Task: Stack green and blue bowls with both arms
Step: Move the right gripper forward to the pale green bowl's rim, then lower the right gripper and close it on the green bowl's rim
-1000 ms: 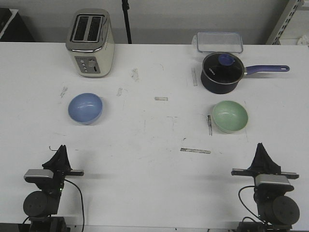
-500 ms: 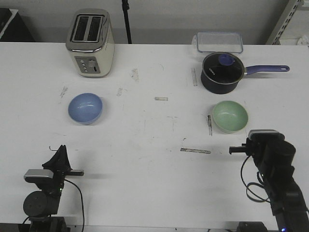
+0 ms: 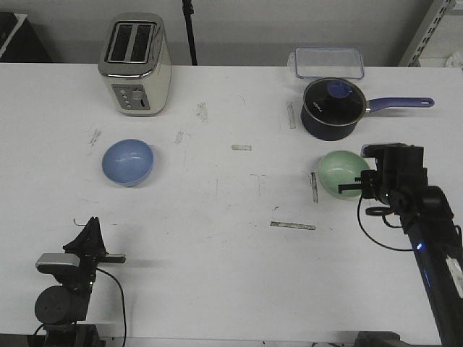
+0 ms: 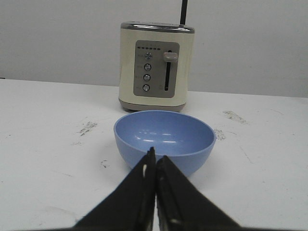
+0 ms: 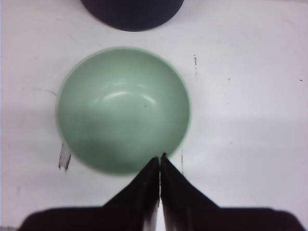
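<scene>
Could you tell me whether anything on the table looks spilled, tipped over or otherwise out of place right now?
Nothing stands out. The blue bowl and green bowl both sit upright and empty, the saucepan is lidded, and the toaster stands straight. The table shows only scuffs and bits of tape, no spills.

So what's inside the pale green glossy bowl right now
The pale green glossy bowl is empty in the right wrist view. The shut right gripper hides a sliver of its near rim.

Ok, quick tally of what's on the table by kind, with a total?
Bowls: 2, blue bowl and green bowl
Toaster: 1
Saucepan: 1
Clear container: 1
Total: 5
</scene>
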